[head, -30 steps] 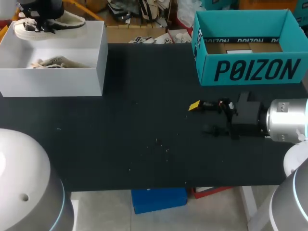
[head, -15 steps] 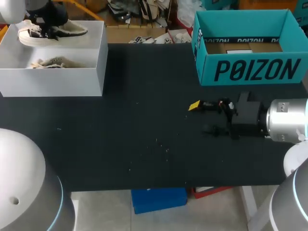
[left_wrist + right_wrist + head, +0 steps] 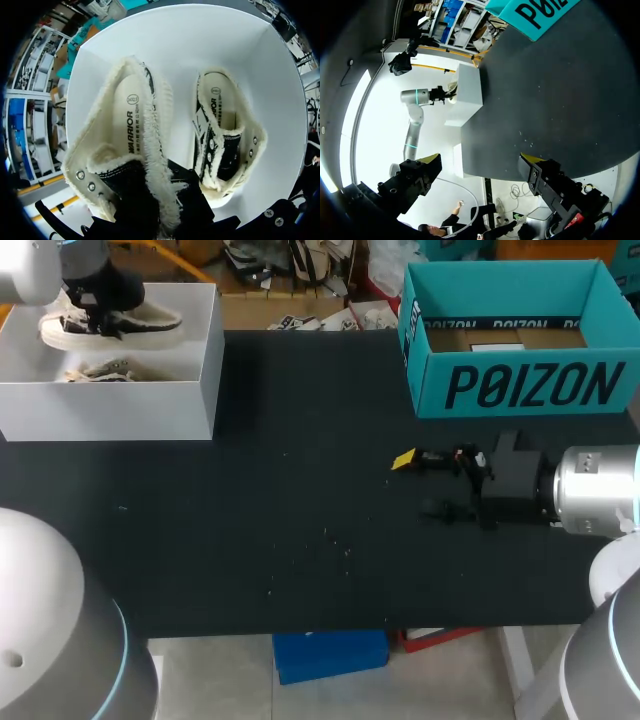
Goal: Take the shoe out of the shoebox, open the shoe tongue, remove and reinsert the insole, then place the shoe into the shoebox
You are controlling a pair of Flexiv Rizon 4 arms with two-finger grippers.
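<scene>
Head view: left gripper (image 3: 97, 302) holds one shoe (image 3: 112, 326) just above the white shoebox (image 3: 110, 405), over the second shoe (image 3: 100, 370). The shoe is on the way down into the box.

Left wrist view: fingertips are hidden in the fleecy collar. It looks clamped there, but soft lining could slip and drop the shoe.

Right wrist view: right gripper (image 3: 482, 161) is wide open and empty above the table (image 3: 550, 100).

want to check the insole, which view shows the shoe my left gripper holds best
The left wrist view: the held shoe fills its left side, opening toward the camera, insole plain. The head view shows it small and side-on over the white box. The right wrist view shows only a far-off speck.
</scene>
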